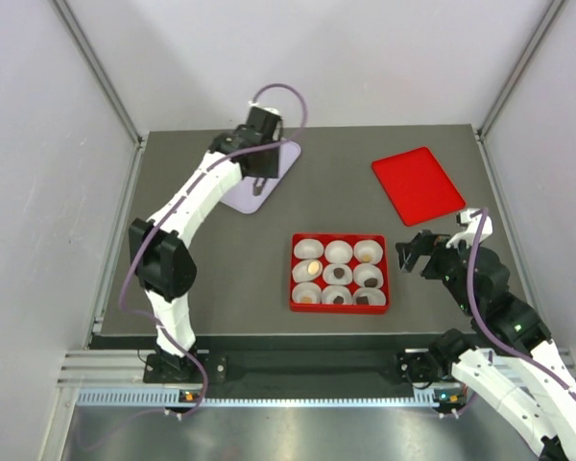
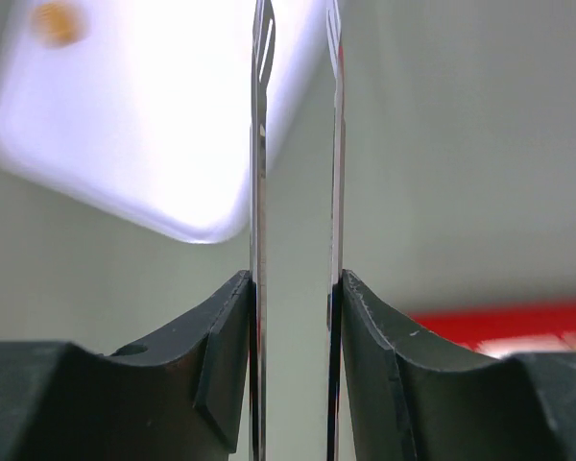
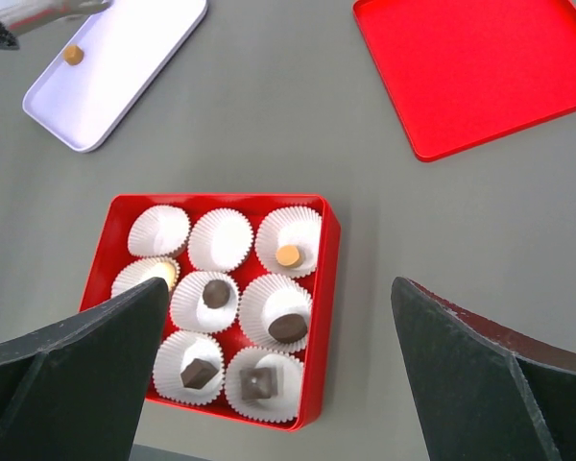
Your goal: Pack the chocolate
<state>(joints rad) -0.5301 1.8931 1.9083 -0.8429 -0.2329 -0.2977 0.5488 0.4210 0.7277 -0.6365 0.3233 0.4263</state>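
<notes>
White-shelled arms [image 1: 200, 194] with black joints, black jaws and looping purple cables [image 1: 280, 87]

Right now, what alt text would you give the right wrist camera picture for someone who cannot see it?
A red box of white paper cups, several holding one chocolate each, sits on a grey table, seen between the right arm's open dark fingers. A red lid lies beyond at right, a pale tray with one tan piece at left.

No text, label, brand, number or sign can be read on anything in view.
</notes>
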